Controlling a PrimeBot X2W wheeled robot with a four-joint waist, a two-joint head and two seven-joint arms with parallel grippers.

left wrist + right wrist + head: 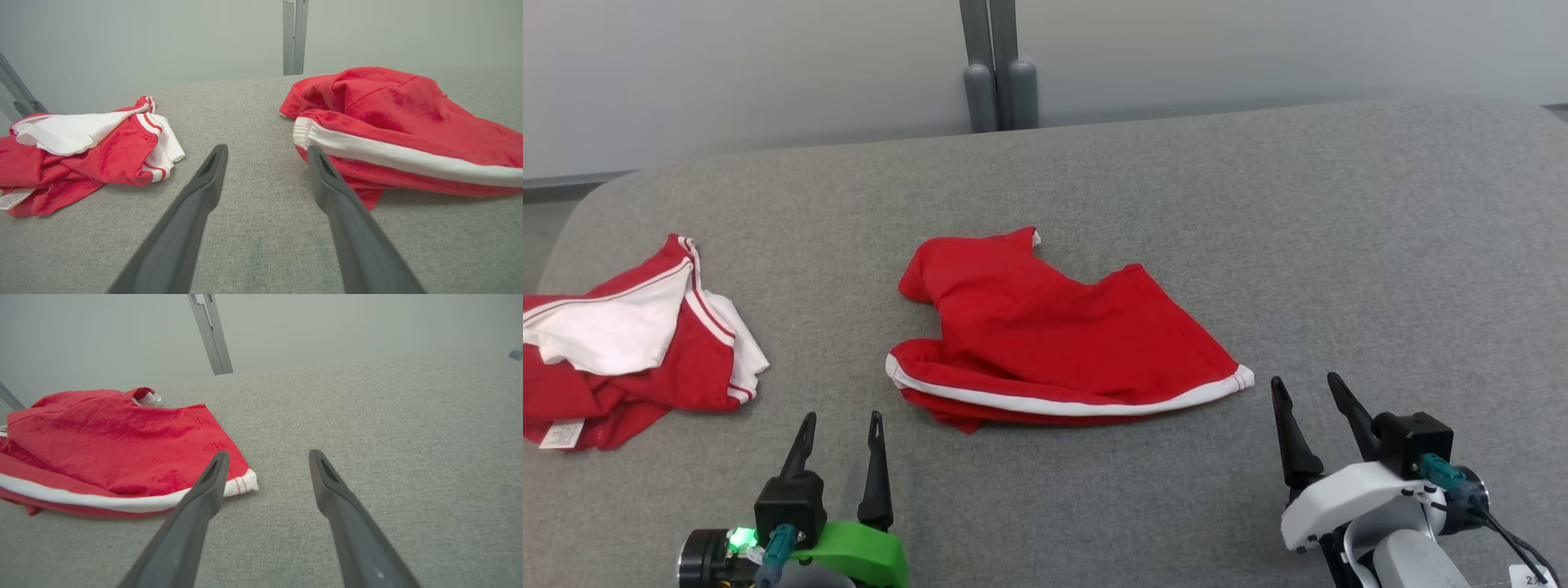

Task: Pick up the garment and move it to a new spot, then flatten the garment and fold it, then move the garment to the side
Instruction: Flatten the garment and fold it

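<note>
A red garment [1054, 335] with a white band along its near hem lies crumpled in the middle of the grey fabric surface [1298, 204]. My left gripper [841, 415] stands open, low over the surface, just short of the garment's left corner [400, 118]. In the left wrist view, the left gripper [266, 148] has nothing between its fingers. My right gripper [1304, 378] is open too, a little right of the hem's right end. In the right wrist view, the garment [114, 445] lies to the left of the empty right gripper [268, 452].
A second red and white garment [629, 343] lies bunched at the surface's left edge, seen also in the left wrist view [81, 155]. A grey post [999, 65] stands behind the far edge. Bare grey fabric stretches to the right and at the front.
</note>
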